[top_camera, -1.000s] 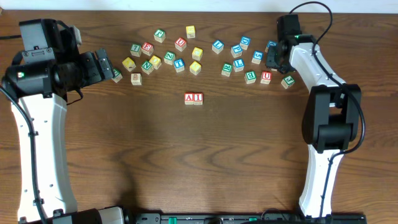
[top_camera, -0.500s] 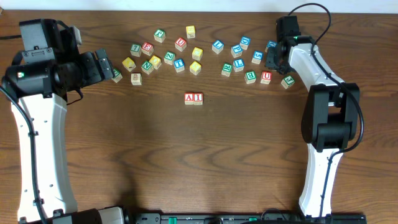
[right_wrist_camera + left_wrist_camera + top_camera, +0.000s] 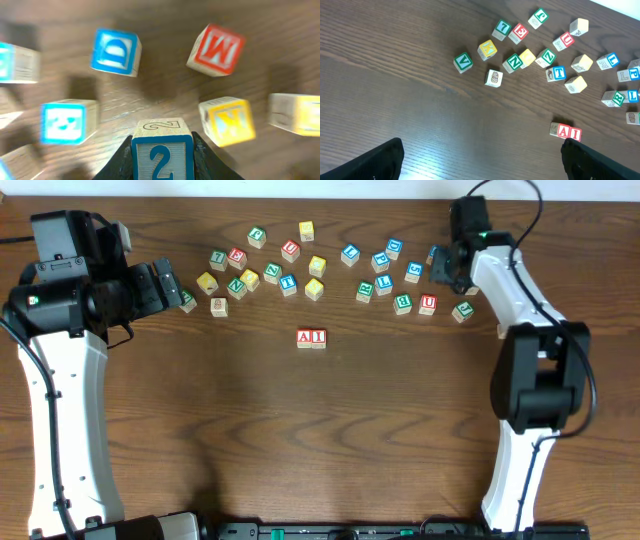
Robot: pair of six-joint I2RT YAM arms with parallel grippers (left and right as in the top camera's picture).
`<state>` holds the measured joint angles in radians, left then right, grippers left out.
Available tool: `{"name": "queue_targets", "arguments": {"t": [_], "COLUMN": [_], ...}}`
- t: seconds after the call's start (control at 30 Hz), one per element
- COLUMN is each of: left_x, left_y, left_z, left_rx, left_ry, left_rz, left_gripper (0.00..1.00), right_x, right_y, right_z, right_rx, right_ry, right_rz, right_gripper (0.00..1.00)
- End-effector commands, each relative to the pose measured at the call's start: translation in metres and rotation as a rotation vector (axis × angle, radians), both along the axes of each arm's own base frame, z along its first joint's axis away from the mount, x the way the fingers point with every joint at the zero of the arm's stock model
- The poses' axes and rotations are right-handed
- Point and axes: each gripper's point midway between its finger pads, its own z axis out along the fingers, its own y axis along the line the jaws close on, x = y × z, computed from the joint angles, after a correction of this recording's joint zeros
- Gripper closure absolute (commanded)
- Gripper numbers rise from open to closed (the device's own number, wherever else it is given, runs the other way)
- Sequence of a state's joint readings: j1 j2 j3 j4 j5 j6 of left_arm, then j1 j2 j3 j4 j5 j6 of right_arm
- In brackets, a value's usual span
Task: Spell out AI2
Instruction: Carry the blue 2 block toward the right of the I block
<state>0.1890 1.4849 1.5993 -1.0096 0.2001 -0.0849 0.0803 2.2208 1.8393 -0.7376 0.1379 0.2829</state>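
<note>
1. Overhead view: A [image 3: 304, 337] and I [image 3: 318, 337] sit touching, side by side, reading "AI", near the middle of the table [image 3: 330, 430]. They lie on the near side of the band of loose cubes [image 3: 290, 265] scattered along the far edge.
2. Right wrist view: the right gripper [image 3: 162, 142] pinches 2 [image 3: 162, 159], with one dark finger [image 3: 118, 160] against each side face.
3. The blue-framed "2" face points at the camera and reads upright. The top face carries an outlined 2.
4. The lower edge of 2 is cut off by the frame, so I cannot tell whether it is off the wood.
5. The background behind 2 is blurred. It shows a blue D cube [image 3: 115, 51] up left, a red cube [image 3: 216, 49] up right and a yellow cube [image 3: 227, 120] just to the right of 2. None of them touches it.
6. Overhead: the right gripper is over the right-hand cluster at the far edge, well apart from the AI pair. 2 is hidden under the gripper in this view.
7. Left wrist view: the left gripper [image 3: 481, 155] is spread wide with nothing between its fingers, only bare wood. The AI pair shows just beside the right-hand finger.
8. Overhead: the left gripper is at the left end of the cube band, near a green cube [image 3: 187, 302].
</note>
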Motion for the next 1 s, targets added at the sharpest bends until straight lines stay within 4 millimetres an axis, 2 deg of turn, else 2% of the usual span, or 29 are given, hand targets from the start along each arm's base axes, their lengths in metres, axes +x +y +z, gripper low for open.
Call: {"name": "queue_targets", "arguments": {"t": [0.0, 0.1, 0.2, 0.43, 0.7, 0.77, 0.97], "left_x": [0.002, 0.002, 0.002, 0.002, 0.002, 0.002, 0.002], "left_y": [0.001, 0.001, 0.001, 0.002, 0.002, 0.001, 0.001], "left_z": [0.0, 0.0, 0.0, 0.0, 0.0, 0.0, 0.0], "left_rx": [0.001, 0.001, 0.001, 0.001, 0.001, 0.001, 0.001], "left_ry": [0.001, 0.001, 0.001, 0.001, 0.001, 0.001, 0.001], "left_rz": [0.004, 0.004, 0.004, 0.004, 0.004, 0.005, 0.004], "left_gripper": [0.01, 0.01, 0.01, 0.01, 0.01, 0.01, 0.01], "right_x": [-0.001, -0.011, -0.025, -0.061, -0.088, -0.098, -0.113], "right_y": [0.003, 0.017, 0.037, 0.087, 0.144, 0.165, 0.196], "right_z": [0.061, 0.076, 0.081, 0.068, 0.059, 0.054, 0.041], "right_rx": [0.019, 0.065, 0.12, 0.177, 0.164, 0.159, 0.149], "right_ry": [-0.102, -0.095, -0.061, 0.076, 0.141, 0.156, 0.191], "right_rz": [0.02, 0.055, 0.104, 0.212, 0.335, 0.382, 0.443], "right_gripper": [0.75, 0.76, 0.77, 0.76, 0.75, 0.75, 0.75]}}
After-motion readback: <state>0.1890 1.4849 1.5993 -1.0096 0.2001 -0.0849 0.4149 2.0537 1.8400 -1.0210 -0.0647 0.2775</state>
